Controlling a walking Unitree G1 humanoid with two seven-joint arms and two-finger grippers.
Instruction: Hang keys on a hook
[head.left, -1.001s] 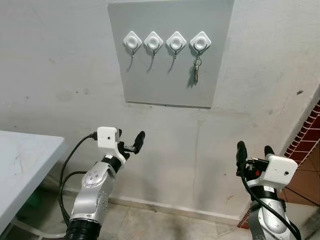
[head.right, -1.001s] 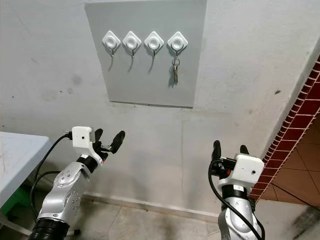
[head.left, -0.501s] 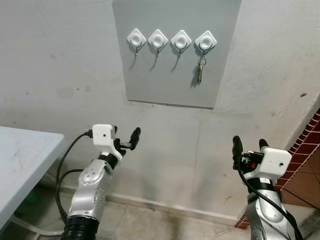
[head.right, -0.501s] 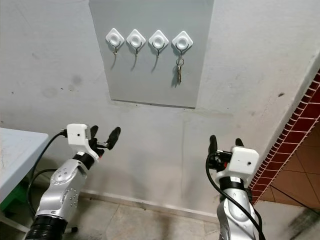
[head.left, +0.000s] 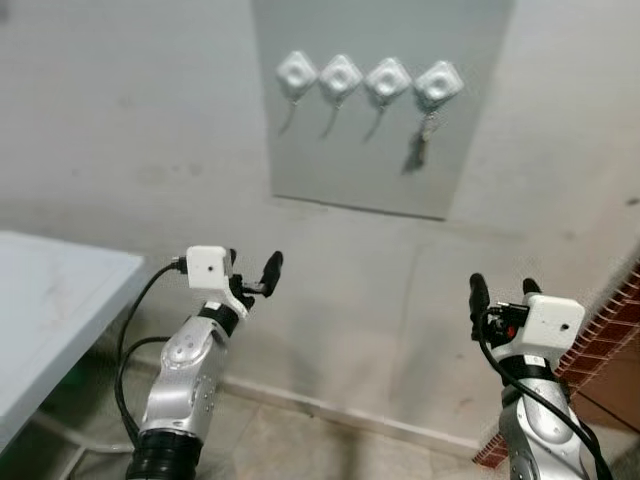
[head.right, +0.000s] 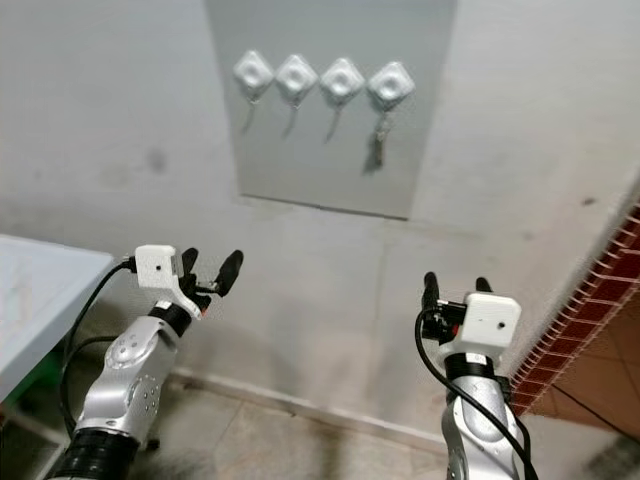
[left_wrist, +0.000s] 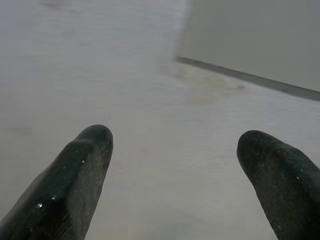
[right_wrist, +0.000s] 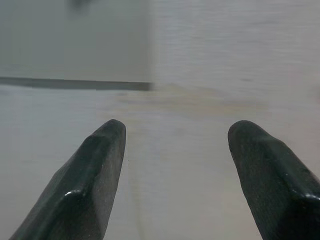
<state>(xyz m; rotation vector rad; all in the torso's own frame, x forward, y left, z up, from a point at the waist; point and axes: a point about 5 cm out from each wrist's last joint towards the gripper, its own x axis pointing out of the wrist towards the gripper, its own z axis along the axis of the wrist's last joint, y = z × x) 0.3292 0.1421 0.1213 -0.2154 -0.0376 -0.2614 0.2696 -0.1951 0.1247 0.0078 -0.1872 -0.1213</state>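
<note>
The keys (head.left: 421, 141) hang from the rightmost hook (head.left: 439, 84) on the grey board (head.left: 480, 150) (job looks done). My left gripper (head.left: 252, 283) and right gripper (head.left: 499, 298) hover below, fingers spread, holding nothing; I am turning left, towards the table.

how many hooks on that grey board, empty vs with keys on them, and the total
empty hooks: 3
hooks with keys: 1, keys hanging from it
total hooks on the grey board: 4
</note>
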